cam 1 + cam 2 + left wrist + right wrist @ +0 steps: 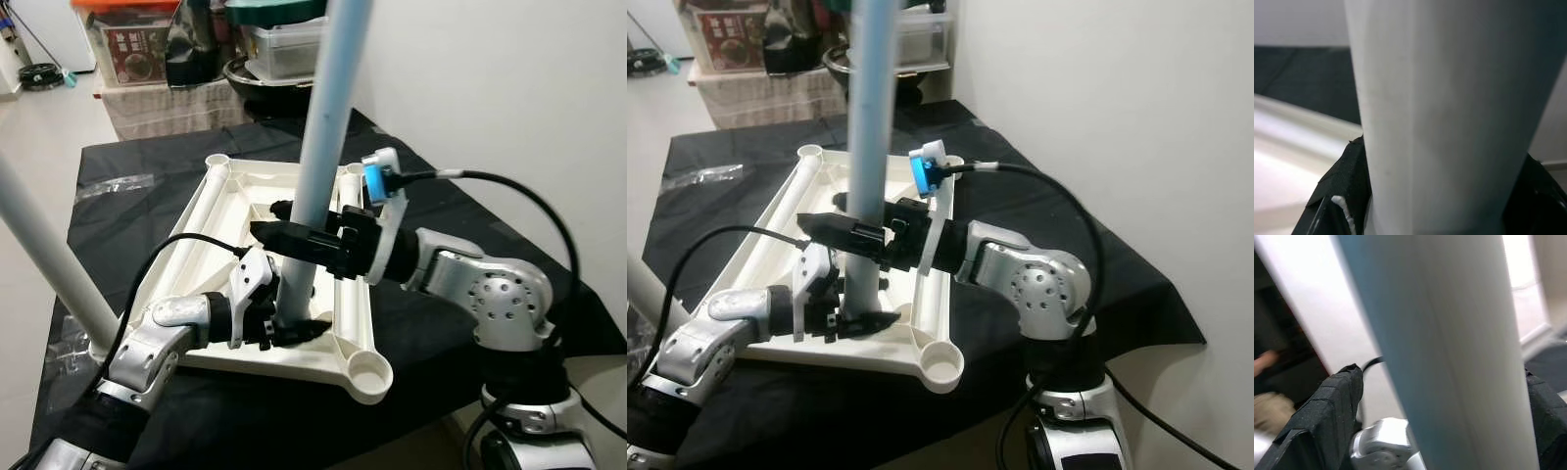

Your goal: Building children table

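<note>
Both grippers were on one leg (323,127), a pale blue-grey tube standing nearly upright on the upturned white tabletop (245,186). Low down, the left gripper (284,328) pinched the leg just above the tabletop's near rim, its black fingers (1347,181) pressed to either side. Higher up, the right gripper (294,240) clamped the same tube from the right.

Judged from this, the step was seating the leg in a socket. Doing it well would mean keeping the tube plumb over the hole, the low grip guiding, the high grip pressing straight down without levering. A second leg (49,255) stood tilted at the left corner; the near corner socket (367,370) sat open just right of the left gripper.
</note>
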Controlling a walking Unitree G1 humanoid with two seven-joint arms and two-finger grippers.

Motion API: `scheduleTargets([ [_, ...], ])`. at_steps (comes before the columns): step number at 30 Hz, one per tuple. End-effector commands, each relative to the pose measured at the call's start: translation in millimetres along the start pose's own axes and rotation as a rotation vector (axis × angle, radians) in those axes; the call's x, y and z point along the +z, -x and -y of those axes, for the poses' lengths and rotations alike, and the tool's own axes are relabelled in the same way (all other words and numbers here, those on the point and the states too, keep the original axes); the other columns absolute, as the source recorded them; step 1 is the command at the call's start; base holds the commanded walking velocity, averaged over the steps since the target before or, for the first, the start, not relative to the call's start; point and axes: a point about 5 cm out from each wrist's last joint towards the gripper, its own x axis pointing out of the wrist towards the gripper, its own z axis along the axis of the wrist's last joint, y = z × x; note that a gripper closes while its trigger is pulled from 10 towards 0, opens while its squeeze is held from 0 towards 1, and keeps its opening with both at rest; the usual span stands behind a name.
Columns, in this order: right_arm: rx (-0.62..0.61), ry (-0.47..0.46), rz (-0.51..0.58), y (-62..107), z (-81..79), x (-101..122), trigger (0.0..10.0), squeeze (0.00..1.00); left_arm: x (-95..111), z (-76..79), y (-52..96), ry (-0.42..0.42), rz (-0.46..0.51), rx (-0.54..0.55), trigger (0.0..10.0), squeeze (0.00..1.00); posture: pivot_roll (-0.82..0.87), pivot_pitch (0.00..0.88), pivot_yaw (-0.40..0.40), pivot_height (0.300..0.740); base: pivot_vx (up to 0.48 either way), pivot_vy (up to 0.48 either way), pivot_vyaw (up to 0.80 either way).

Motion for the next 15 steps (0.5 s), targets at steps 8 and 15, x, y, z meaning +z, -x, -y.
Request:
scheduleTargets([
  [8, 0.119, 0.031, -0.058, -6.5, -14.9, -16, 10.0, 0.36, 16, 20.3, -3.9, 0.032, 0.076, -0.139, 0.0, 0.0, -0.1, 0.0, -0.015, 0.74, 0.0, 0.0, 0.0],
  [15, 0.097, 0.044, -0.093, -8.5, -10.6, -19, 10.0, 0.0, 5, 31.5, -0.1, 0.052, 0.003, -0.229, 0.0, 0.0, -0.1, 0.0, -0.012, 0.74, 0.0, 0.0, 0.0],
])
